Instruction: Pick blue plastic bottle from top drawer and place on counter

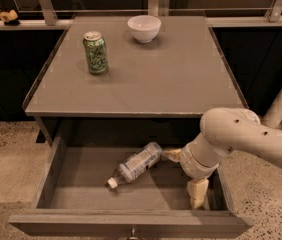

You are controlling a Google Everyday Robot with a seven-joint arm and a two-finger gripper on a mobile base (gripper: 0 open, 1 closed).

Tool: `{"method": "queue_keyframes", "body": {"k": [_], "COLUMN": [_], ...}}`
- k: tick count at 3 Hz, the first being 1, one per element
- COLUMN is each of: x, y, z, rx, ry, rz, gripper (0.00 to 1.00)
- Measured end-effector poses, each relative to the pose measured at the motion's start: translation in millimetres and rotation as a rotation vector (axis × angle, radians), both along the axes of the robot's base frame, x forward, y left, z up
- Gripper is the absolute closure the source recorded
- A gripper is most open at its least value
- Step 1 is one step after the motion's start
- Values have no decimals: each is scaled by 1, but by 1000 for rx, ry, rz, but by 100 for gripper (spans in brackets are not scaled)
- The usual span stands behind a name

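Observation:
The blue plastic bottle (136,165) lies on its side on the floor of the open top drawer (76,189), white cap toward the front left. My gripper (184,174) is down inside the drawer at its right side, just right of the bottle. It is open: one finger (171,155) is beside the bottle's base and the other (197,194) is near the drawer's front right corner. It holds nothing. The grey counter (166,84) is above the drawer.
A green soda can (96,52) stands at the counter's back left and a white bowl (144,28) at the back middle. A railing runs behind the counter. My arm comes in from the right over the speckled floor.

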State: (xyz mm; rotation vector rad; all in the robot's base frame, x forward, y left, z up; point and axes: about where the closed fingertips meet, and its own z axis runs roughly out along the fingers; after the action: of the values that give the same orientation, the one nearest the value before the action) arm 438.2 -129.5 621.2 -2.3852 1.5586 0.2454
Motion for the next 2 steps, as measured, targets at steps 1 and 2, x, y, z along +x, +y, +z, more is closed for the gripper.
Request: {"method": "queue_keyframes", "body": {"k": [1,2], "x": [5,5], "y": [24,24], "z": [15,15], "rx": [44,44], "ry": [-80,-80], "rz": [47,47], "gripper": [0,0]}}
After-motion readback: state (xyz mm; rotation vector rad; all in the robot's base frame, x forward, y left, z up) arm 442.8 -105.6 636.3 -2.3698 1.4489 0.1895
